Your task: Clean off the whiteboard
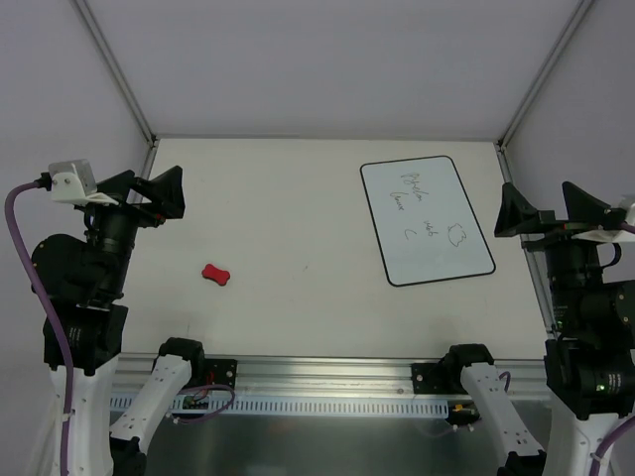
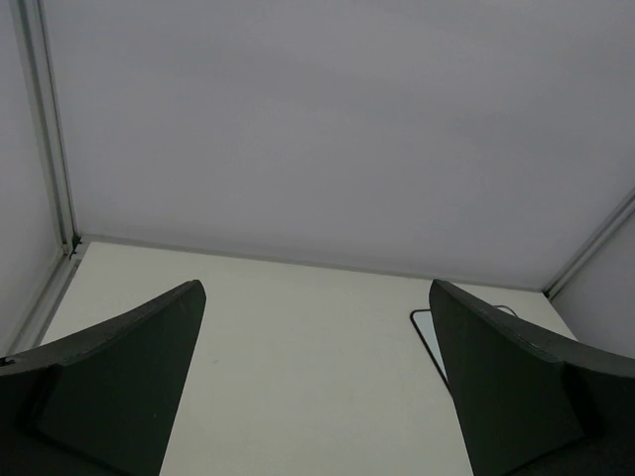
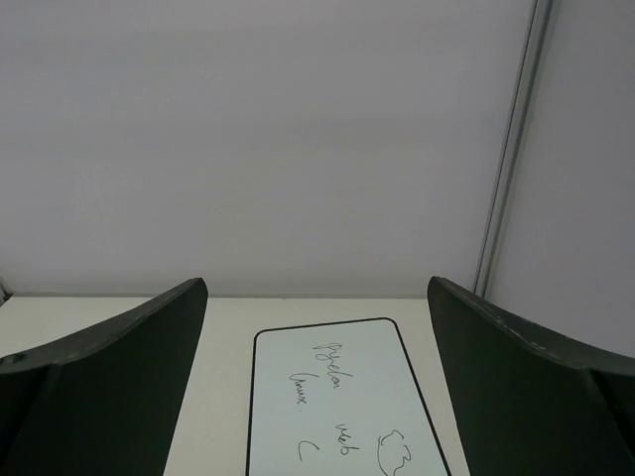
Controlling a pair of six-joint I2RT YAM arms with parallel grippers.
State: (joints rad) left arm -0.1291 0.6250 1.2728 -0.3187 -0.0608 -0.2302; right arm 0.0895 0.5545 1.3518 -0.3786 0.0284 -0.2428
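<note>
Both wide open and empty: left end effector (image 1: 144, 190), right end effector (image 1: 548, 210). Hang raised at the sides, probably to keep sightlines clear. Scribbled whiteboard (image 1: 427, 220) flat on tabletop (image 1: 288, 208), far right; red eraser (image 1: 216, 274) nearer left, likely first pickup.

One whiteboard (image 1: 427, 220), one red eraser (image 1: 215, 274), two pincers: left pincer (image 1: 151, 193), right pincer (image 1: 546, 213).

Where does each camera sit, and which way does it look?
Top external: above and behind the arms, looking down on the table; both arms, red eraser, whiteboard show.
Left wrist: on the left arm, facing the far wall; open left gripper shows.
Right wrist: on the right arm, facing likewise; open right gripper shows.
Shared: all see the whiteboard.
</note>
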